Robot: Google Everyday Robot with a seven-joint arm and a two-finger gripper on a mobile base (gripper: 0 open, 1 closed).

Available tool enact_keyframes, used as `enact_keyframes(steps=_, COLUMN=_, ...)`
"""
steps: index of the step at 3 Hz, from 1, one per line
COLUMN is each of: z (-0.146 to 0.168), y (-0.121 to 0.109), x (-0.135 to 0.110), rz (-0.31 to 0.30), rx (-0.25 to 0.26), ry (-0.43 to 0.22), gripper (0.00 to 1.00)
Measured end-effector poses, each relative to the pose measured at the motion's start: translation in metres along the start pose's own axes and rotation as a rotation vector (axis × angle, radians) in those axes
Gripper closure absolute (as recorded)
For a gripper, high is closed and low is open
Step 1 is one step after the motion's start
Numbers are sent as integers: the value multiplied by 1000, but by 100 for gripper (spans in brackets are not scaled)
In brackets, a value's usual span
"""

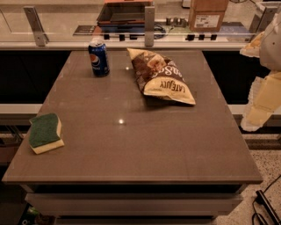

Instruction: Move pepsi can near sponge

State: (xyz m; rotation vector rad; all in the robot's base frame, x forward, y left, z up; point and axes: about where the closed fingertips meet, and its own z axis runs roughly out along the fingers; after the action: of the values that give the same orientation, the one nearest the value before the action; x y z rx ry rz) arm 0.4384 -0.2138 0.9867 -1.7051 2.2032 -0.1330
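Observation:
The pepsi can (99,57) stands upright at the far left of the grey table (131,145); it is dark blue with a round logo and a silver top. The sponge (45,132) lies flat at the table's near left edge, green top up over a pale yellow base. My gripper (259,103) is a pale cream shape at the right edge of the view. It hangs beyond the table's right side, far from the can and the sponge, and holds nothing that I can see.
A brown-and-cream chip bag (161,75) lies at the far middle of the table, right of the can. A counter with a glass rail (149,26), a dark tray (124,13) and a cardboard box (207,15) runs behind. Cables (263,206) lie on the floor at lower right.

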Motion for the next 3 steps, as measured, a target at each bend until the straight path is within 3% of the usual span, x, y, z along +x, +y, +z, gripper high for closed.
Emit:
enact_keyframes(steps=2, z=-2, y=-6, x=-4, rz=17, rx=23, ry=-23, gripper=0)
enact_keyframes(steps=3, z=-1, y=-23, x=-22, rz=69, rx=55, ry=-120, gripper=0)
